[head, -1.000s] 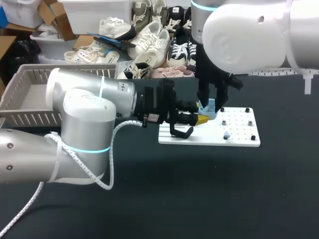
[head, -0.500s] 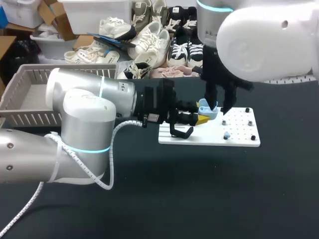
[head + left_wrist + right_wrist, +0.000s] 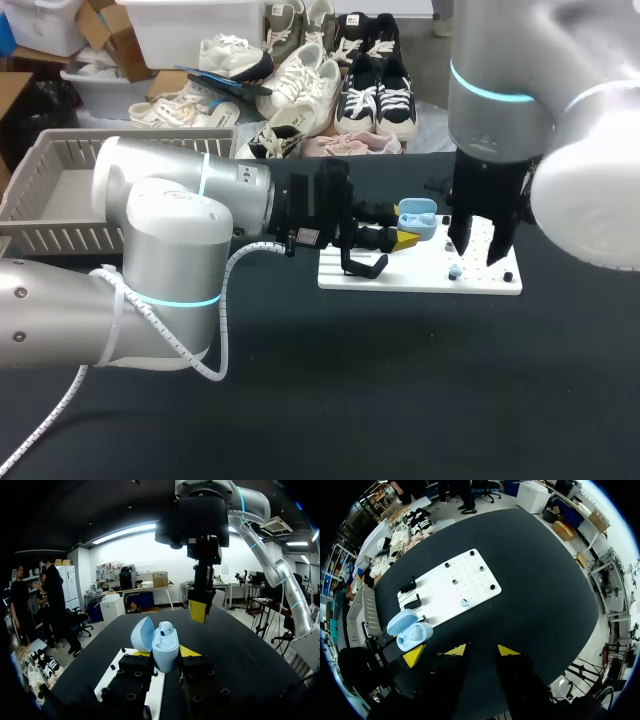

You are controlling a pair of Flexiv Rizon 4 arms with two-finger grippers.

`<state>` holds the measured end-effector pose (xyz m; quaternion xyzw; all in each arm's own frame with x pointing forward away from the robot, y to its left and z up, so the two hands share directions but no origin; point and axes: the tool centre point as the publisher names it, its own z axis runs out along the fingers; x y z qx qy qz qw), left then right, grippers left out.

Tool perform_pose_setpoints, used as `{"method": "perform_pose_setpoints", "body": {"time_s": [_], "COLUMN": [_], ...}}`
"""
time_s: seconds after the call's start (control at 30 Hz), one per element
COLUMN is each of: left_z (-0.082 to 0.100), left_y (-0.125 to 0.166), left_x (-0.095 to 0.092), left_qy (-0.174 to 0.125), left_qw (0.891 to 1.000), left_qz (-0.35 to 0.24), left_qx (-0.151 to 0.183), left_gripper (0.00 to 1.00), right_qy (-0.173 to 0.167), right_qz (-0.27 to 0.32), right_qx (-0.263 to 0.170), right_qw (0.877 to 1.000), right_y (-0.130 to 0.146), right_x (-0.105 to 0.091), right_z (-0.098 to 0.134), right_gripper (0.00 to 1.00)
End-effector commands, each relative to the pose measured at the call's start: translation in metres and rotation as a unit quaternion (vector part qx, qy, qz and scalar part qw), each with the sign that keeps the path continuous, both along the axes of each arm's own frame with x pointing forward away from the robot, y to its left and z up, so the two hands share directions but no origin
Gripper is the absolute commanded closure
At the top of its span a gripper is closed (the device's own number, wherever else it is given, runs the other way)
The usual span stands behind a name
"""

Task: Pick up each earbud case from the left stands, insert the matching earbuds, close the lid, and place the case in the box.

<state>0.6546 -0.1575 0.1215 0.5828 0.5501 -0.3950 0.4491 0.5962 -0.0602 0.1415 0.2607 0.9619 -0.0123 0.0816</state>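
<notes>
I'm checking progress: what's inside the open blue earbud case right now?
One earbud sits in the case, its rounded top showing above the rim. The rest of the inside is hidden by the front wall, so a second one cannot be confirmed.

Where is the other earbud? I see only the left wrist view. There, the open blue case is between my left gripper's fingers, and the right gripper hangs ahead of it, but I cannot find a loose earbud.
Observer: One light blue earbud lies on the white board, on the far side of the case from your camera.
Operator: Is the right gripper holding something?
Observer: No. The right gripper hangs over that board, close to the earbud, with its fingers apart and nothing between them.
</notes>
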Motion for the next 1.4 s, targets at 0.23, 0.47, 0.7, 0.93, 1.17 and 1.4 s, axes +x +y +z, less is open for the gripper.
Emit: {"method": "perform_pose_setpoints", "body": {"time_s": [0.23, 0.47, 0.7, 0.93, 1.17, 1.4], "left_z": [-0.001, -0.001, -0.001, -0.001, -0.001, -0.001], "left_y": [0.000, 0.000, 0.000, 0.000, 0.000, 0.000], "left_x": [-0.001, -0.001, -0.001, -0.001, -0.001, -0.001], "left_qy": [-0.001, -0.001, -0.001, -0.001, -0.001, -0.001], "left_qw": [1.000, 1.000, 1.000, 1.000, 1.000, 1.000], "left_qz": [0.002, 0.002, 0.002, 0.002, 0.002, 0.002], "left_qx": [-0.002, -0.002, -0.002, -0.002, -0.002, -0.002], "left_gripper": [1.00, 1.00, 1.00, 1.00, 1.00, 1.00], "right_qy": [-0.070, -0.075, -0.077, -0.079, -0.078, -0.069], "right_qz": [0.084, 0.102, 0.118, 0.133, 0.143, 0.146], "right_qx": [0.064, 0.072, 0.082, 0.086, 0.086, 0.087], "right_qw": [0.992, 0.989, 0.987, 0.984, 0.983, 0.983], "right_y": [-0.009, -0.015, -0.019, -0.019, -0.017, -0.012], "right_x": [0.005, 0.012, 0.020, 0.030, 0.038, 0.041], "right_z": [-0.042, -0.059, -0.074, -0.082, -0.088, -0.093], "right_gripper": [0.64, 0.62, 0.64, 0.65, 0.65, 0.67]}}
